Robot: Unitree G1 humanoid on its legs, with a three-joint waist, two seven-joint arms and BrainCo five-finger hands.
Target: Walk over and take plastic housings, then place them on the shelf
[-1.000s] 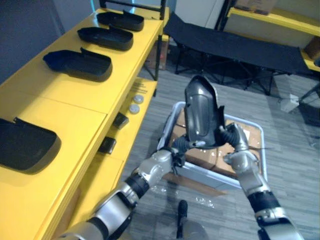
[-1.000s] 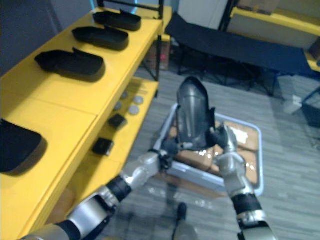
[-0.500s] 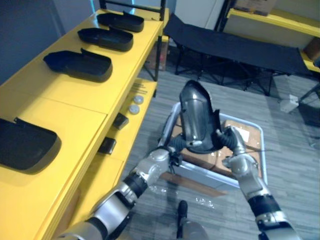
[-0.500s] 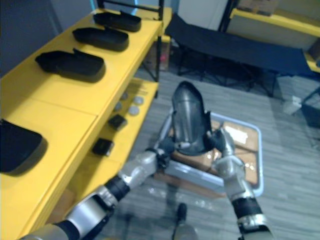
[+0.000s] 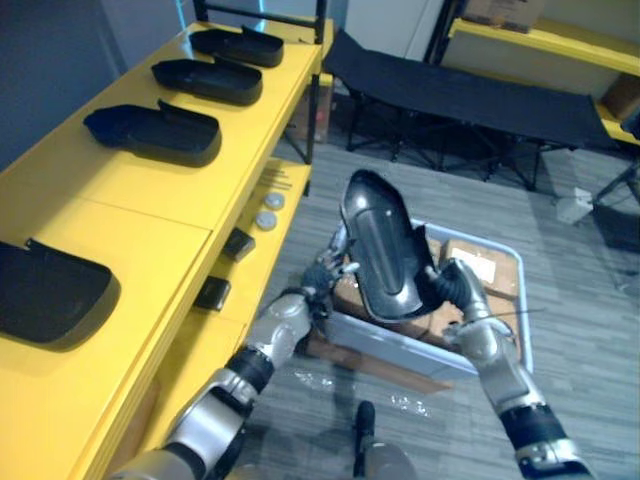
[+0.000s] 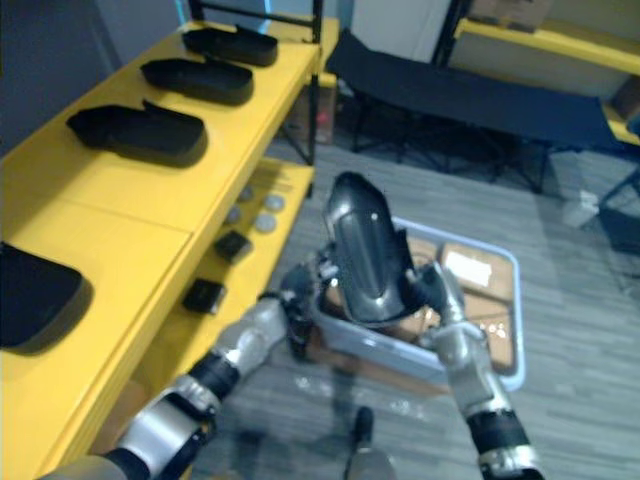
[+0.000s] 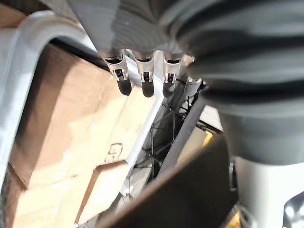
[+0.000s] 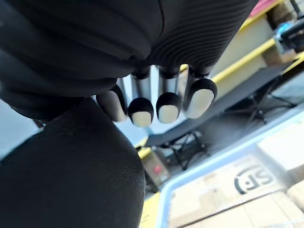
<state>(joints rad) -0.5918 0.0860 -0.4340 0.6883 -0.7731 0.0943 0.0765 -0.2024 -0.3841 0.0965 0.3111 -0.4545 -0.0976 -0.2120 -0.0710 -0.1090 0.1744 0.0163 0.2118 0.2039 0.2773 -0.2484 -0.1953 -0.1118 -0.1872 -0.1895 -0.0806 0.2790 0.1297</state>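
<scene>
A glossy black plastic housing [image 5: 380,250] hangs tilted over the grey bin [image 5: 400,343], its rounded end up and leaning toward the shelf. My right hand [image 5: 462,295] holds its lower right edge; its fingers [image 8: 168,102] curl over the dark shell [image 8: 71,166]. My left hand [image 5: 322,275] sits at the housing's lower left edge with straight fingers [image 7: 145,78] over the bin's cardboard. The yellow shelf [image 5: 150,200] on the left carries several more black housings, such as one [image 5: 155,130] in the middle and one [image 5: 50,290] nearest me.
The bin holds flat cardboard boxes [image 5: 480,262]. The shelf's lower level [image 5: 262,250] has small black blocks [image 5: 240,243] and grey discs [image 5: 268,218]. A black folding cot [image 5: 470,95] and another yellow shelf [image 5: 540,40] stand at the back.
The housing has tipped left and dropped a little toward the shelf. My left hand came out from under it to its left edge, its fingers still open. The right hand kept its hold.
</scene>
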